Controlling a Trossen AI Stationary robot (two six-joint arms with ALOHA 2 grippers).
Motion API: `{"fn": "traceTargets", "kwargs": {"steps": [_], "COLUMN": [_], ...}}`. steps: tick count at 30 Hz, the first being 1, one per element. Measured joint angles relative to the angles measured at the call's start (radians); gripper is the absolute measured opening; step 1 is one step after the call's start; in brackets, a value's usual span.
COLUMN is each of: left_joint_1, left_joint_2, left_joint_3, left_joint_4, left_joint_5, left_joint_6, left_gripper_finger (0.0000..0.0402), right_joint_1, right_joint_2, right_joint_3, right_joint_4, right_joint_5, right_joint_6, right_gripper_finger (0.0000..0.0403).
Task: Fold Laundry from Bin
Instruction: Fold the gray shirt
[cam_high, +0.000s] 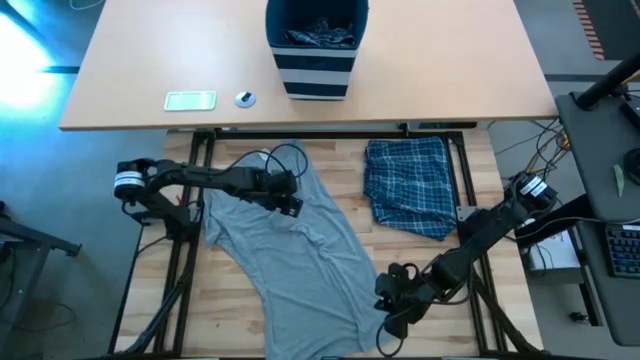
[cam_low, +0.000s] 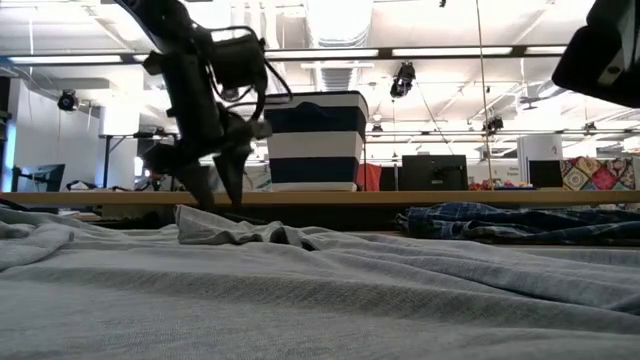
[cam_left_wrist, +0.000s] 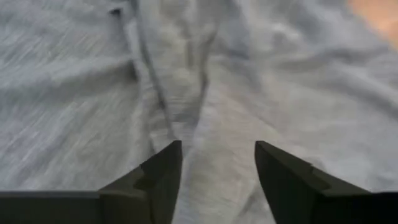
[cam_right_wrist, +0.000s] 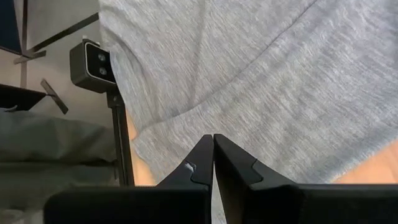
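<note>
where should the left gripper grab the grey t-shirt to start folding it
Probably the raised fold in the grey T-shirt just ahead of the left gripper. Come straight down from above, open fingers astride it: the cloth lies flat elsewhere, and only that ridge gives something to pinch.

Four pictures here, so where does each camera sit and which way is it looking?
High: above, straight down; both arms, grey T-shirt, plaid garment, bin.
Low: table height, looking level; left gripper over the T-shirt.
Left wrist: past open fingers onto grey cloth.
Right wrist: past shut fingers at the T-shirt's edge.
All four share the T-shirt.
</note>
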Motion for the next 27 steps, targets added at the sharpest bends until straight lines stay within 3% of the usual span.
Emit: {"fn": "traceTargets", "kwargs": {"steps": [4, 8, 11, 17, 24, 27], "left_joint_1": [0.003, 0.005, 0.005, 0.004, -0.018, 0.000], "left_joint_2": [0.034, 0.069, 0.084, 0.057, -0.030, -0.030], "left_joint_3": [0.000, 0.000, 0.000, 0.026, 0.217, 0.229], "left_joint_4": [-0.005, -0.005, -0.005, -0.027, -0.287, -0.346], "left_joint_5": [-0.027, -0.027, -0.027, -0.024, -0.113, -0.148], "left_joint_6": [-0.024, -0.015, 0.000, 0.004, 0.102, 0.132], "left_gripper_finger": [0.0212, 0.0193, 0.0148, 0.0013, 0.0002, 0.0001], "right_joint_1": [0.009, 0.011, 0.011, 0.011, 0.011, 0.011], "right_joint_2": [0.013, 0.019, 0.023, 0.025, 0.027, 0.040], "right_joint_3": [0.000, 0.000, 0.000, 0.000, 0.000, 0.000], "right_joint_4": [0.002, 0.003, 0.003, 0.002, 0.001, 0.002], "right_joint_5": [0.000, 0.000, 0.001, 0.000, -0.008, -0.008], "right_joint_6": [0.003, 0.004, 0.004, 0.006, 0.014, 0.014], "right_gripper_finger": [0.0009, 0.0009, 0.0009, 0.0009, 0.0009, 0.0009]}}
